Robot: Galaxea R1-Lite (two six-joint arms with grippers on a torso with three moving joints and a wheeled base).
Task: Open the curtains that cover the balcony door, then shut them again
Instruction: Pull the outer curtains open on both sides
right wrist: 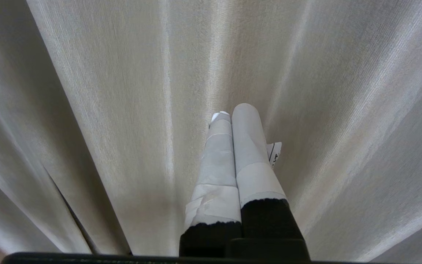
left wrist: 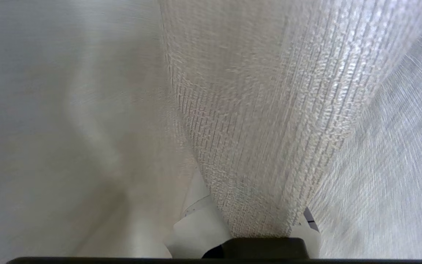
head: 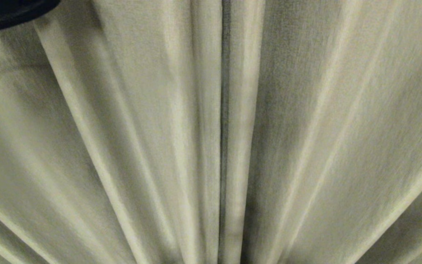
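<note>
Head view is filled edge to edge by the curtains (head: 306, 132), cream woven cloth hanging in long pleats. The two panels are drawn together, and a thin dark seam runs down just right of the middle where their edges meet. The door is not seen behind them. A black part of the left arm (head: 9, 13) is seen in the upper left corner, against the cloth.

From the left wrist view, a coarse-woven fold (left wrist: 255, 139) of the curtain is seen bunched and pinched in the left gripper (left wrist: 256, 229), whose white-wrapped fingers (left wrist: 200, 223) are pressed onto the cloth from both sides and mostly hidden by it.

From the right wrist view, the right gripper (right wrist: 233, 117) is seen held in front of the pleats, its two white-taped fingers (right wrist: 249, 146) pressed together with nothing between them.
</note>
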